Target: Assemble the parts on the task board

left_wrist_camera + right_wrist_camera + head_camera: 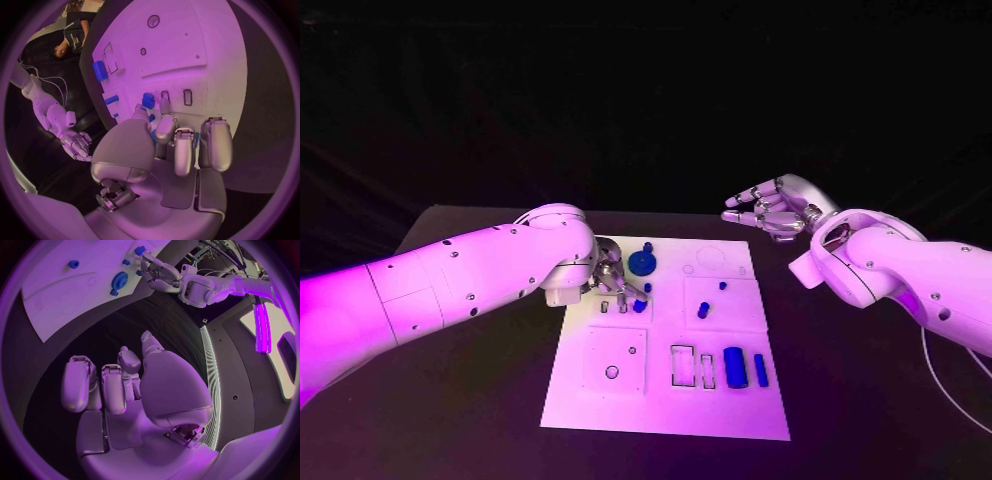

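Note:
The white task board lies in the middle of the table. My left hand is low over the board's far left part with its fingers curled down. Blue shows between those fingers, and I cannot tell whether they hold a part. A short blue part stands right at the fingertips, beside two small slots. A blue gear-like part lies just beyond the hand. My right hand hangs above the table past the board's far right corner, fingers loosely curled and empty.
A small blue peg stands mid-board. A thick blue cylinder and a thin blue bar lie near the front right, beside rectangular slots. Black table surrounds the board.

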Controlling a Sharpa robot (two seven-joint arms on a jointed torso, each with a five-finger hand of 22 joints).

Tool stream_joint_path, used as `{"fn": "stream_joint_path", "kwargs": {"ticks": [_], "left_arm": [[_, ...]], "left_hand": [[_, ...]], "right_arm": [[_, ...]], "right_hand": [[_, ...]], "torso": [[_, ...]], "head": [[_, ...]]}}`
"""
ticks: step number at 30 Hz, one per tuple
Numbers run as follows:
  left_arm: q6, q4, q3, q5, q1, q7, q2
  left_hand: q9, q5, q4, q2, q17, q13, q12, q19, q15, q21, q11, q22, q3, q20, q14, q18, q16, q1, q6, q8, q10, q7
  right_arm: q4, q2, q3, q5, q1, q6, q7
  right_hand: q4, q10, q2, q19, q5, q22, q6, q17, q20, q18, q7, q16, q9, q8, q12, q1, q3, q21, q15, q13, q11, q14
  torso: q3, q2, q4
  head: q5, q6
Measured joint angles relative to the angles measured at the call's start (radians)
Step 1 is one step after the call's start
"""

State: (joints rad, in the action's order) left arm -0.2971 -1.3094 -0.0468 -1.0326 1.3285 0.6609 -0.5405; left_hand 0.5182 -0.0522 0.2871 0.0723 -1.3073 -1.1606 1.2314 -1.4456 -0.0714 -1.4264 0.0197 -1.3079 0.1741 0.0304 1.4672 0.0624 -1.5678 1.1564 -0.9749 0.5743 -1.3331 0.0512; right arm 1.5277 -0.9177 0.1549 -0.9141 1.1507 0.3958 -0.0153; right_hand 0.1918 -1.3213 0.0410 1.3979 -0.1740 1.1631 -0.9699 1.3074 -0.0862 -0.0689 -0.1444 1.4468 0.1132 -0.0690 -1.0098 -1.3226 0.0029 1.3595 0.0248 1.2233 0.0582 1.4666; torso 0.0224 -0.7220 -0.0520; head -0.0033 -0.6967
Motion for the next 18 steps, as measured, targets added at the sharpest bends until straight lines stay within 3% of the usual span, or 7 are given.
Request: {"fn": "stream_joint_path", "kwargs": {"ticks": [18], "left_arm": [[0.004,-0.009,0.0,-0.002,0.0,0.0,0.001]], "left_hand": [[0.011,0.0,-0.002,0.005,-0.001,-0.004,0.004,-0.003,0.0,-0.003,0.0,0.0,0.004,0.004,0.0,0.0,0.0,0.005,0.004,0.005,0.0,-0.004]], "right_arm": [[-0.01,0.008,-0.002,-0.006,-0.003,-0.006,-0.004]], "right_hand": [[0.0,0.0,0.0,0.0,0.0,-0.001,0.0,0.0,0.0,0.0,0.0,0.0,0.0,0.0,0.0,0.0,0.0,0.0,0.0,0.0,0.0,0.0]], "torso": [[-0.0009,-0.001,-0.0002]], "head": [[-0.001,-0.002]]}}
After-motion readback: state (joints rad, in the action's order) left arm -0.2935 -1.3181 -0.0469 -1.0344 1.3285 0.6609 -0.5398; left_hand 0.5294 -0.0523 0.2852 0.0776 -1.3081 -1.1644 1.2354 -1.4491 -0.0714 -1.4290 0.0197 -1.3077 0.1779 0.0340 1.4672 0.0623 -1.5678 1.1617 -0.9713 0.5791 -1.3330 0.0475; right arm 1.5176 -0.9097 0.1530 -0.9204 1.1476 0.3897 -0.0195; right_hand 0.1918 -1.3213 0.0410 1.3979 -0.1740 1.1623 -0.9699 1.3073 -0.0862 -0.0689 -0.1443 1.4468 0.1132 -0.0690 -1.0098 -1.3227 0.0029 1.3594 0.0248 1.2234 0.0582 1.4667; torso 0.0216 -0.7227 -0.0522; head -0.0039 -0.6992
